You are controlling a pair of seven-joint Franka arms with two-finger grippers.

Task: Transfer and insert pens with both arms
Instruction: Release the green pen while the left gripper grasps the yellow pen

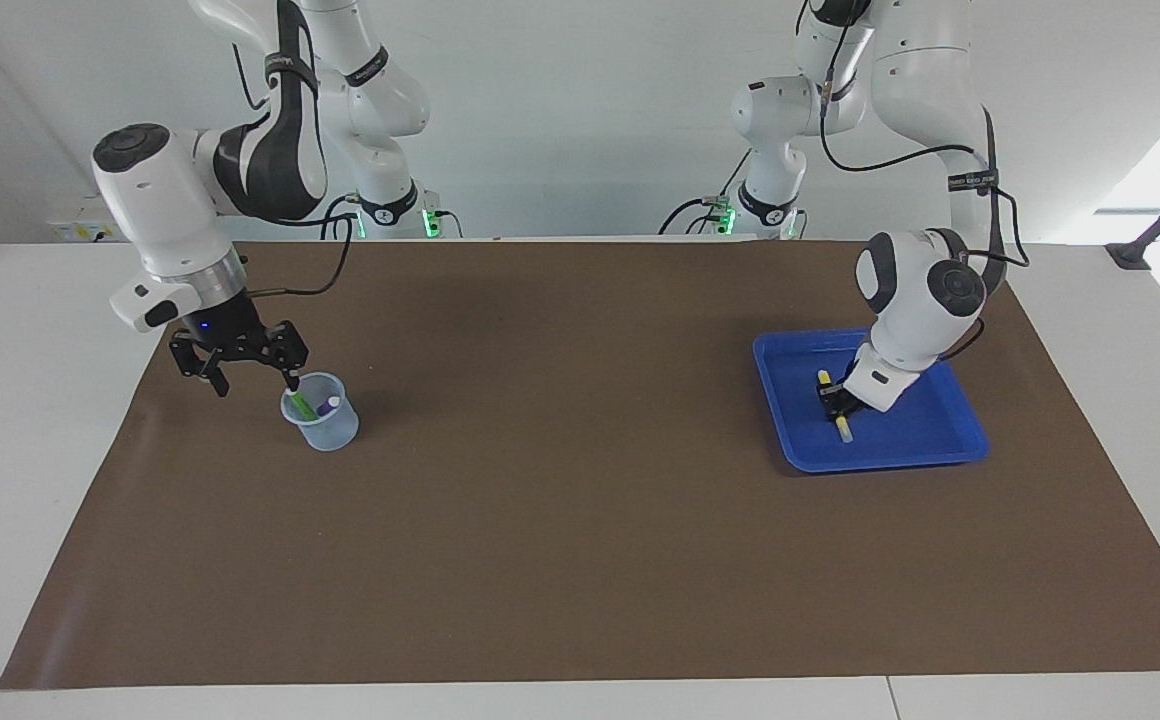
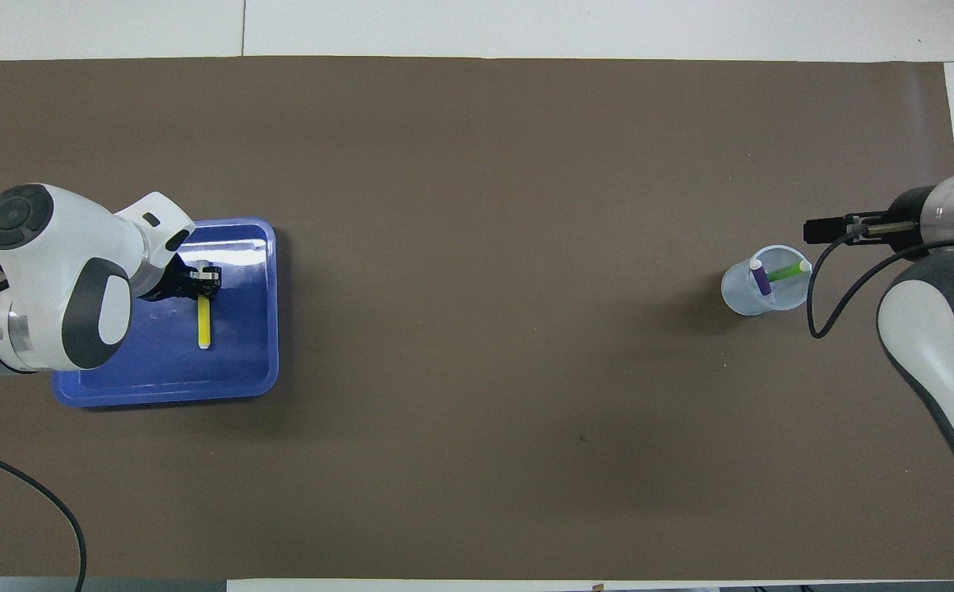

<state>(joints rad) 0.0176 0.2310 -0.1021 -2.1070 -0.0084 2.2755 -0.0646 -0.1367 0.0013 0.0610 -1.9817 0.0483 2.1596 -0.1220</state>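
Note:
The yellow pen (image 1: 844,430) lies in a blue tray (image 1: 880,462) at the left arm's end of the table; it also shows in the overhead view (image 2: 205,321). My left gripper (image 1: 837,400) is down in the tray (image 2: 164,395), astride the yellow pen. A clear cup (image 1: 325,428) at the right arm's end holds the green pen (image 1: 300,405) and the purple pen (image 1: 329,404), both leaning. My right gripper (image 1: 255,382) is open and empty well above the cup and off to its side. The overhead view shows the cup (image 2: 744,300), green pen (image 2: 785,271), purple pen (image 2: 761,281) and right gripper (image 2: 824,231).
A brown mat (image 1: 580,520) covers most of the white table. The bases of my two white arms, with green lights (image 1: 390,205) (image 1: 768,205), stand at the robots' edge of the table. A black cable (image 2: 814,304) hangs from the right wrist beside the cup.

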